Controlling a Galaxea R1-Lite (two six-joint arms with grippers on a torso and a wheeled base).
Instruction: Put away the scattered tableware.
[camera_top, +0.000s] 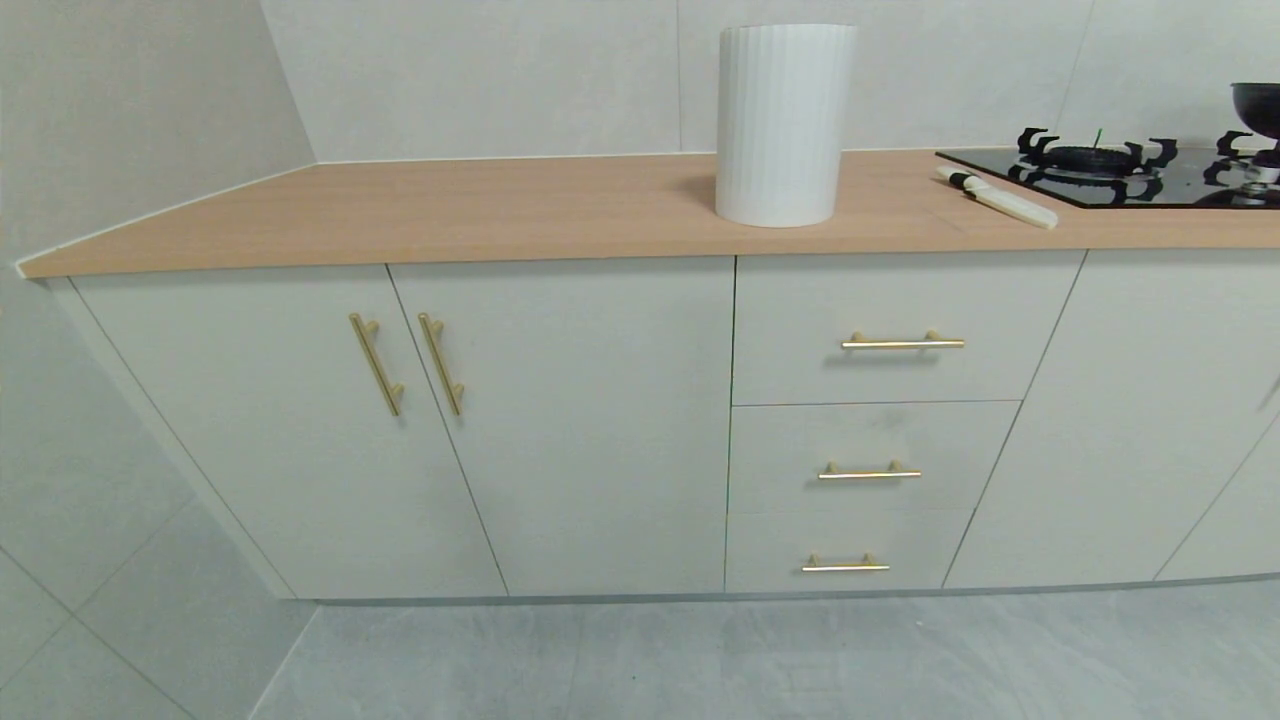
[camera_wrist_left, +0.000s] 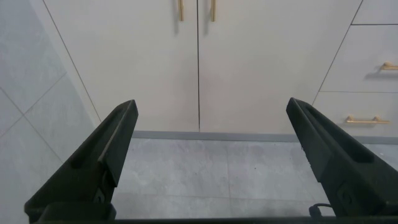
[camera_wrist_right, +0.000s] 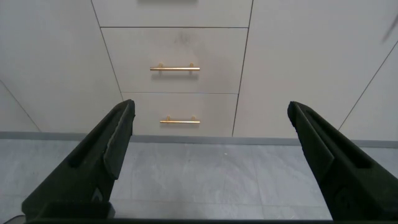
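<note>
Counter (camera_top: 500, 210) bearing the knife (camera_top: 997, 197) is found well above both low-held end effectors.
A tall white ribbed container (camera_top: 783, 125) is stood mid-counter, and the knife is laid to its right, just beside the hob (camera_top: 1130, 175), its long axis slanted from back-left to front-right. The left end effector (camera_wrist_left: 210, 106) is held with fingers apart before the cupboard doors (camera_wrist_left: 198, 62) near the floor. The right end effector (camera_wrist_right: 210, 104) is likewise spread and empty before the drawers (camera_wrist_right: 175, 68). The right arm is judged nearer.

Bright, even, diffuse light; faint shadows beneath drawer handles (camera_top: 903, 343); wide-angle bowing along countertop (camera_top: 500, 210).
</note>
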